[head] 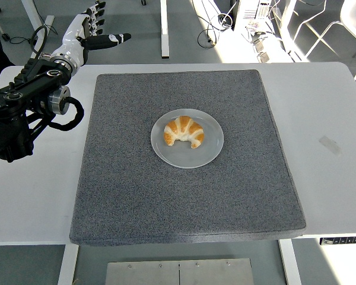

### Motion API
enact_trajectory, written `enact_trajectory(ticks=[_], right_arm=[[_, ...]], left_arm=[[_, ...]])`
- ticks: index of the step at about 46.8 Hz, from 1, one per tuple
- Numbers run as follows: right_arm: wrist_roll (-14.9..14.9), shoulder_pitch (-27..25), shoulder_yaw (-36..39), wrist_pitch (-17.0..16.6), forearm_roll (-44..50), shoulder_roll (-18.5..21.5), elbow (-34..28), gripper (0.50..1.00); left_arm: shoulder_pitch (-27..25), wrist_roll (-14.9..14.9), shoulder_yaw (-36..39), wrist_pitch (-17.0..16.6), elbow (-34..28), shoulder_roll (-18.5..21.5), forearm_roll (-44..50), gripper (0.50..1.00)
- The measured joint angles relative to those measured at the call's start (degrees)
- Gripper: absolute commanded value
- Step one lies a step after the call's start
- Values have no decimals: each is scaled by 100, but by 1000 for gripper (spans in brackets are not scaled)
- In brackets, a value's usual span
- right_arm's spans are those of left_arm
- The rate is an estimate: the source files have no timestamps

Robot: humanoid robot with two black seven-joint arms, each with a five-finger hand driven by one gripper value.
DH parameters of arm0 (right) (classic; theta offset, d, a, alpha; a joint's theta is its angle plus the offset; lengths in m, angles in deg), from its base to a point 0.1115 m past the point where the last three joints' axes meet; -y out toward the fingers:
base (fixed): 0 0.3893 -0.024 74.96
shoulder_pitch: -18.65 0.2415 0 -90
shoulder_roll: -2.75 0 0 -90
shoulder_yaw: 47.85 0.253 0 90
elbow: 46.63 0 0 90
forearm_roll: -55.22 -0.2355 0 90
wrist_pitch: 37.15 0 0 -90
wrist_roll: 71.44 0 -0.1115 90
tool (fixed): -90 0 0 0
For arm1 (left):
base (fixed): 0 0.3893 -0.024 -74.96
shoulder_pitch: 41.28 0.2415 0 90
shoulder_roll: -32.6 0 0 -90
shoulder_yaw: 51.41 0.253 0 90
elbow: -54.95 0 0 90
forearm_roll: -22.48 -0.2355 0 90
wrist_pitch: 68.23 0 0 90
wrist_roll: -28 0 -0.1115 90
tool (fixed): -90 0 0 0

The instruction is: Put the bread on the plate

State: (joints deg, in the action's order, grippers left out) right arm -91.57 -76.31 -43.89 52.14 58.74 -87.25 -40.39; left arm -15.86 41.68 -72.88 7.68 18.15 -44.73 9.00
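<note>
A golden croissant [184, 131] lies on a round pale grey plate [210, 152] near the middle of a dark grey mat [136, 196]. My left hand [95, 27] is raised at the far left, beyond the table's back edge, well away from the plate. Its fingers [113, 39] are spread and hold nothing. The left arm [29, 95] comes in over the table's left side. My right arm is out of view.
The mat lies on a white table [326, 124]. A small strip of tape [329, 144] is stuck to the table at the right. Table legs and cables [219, 24] show on the floor behind.
</note>
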Motion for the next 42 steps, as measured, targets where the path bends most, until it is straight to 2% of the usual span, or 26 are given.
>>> enact_trajectory(ticks=[10,15,28,42], right_arm=[[0,3,0,0,0,0,0,1000],[1,3,0,0,0,0,0,1000],[1,0,0,0,0,0,0,1000],[1,2,0,0,0,0,0,1000]], left_arm=[[342,57,-1112,31,17,15,55,968],[420,56,-1425,111,37,16,240,969],[456,78,-1810,694,710,-77,999,971],[462,556,-1810,757,755,-183,1005,972]])
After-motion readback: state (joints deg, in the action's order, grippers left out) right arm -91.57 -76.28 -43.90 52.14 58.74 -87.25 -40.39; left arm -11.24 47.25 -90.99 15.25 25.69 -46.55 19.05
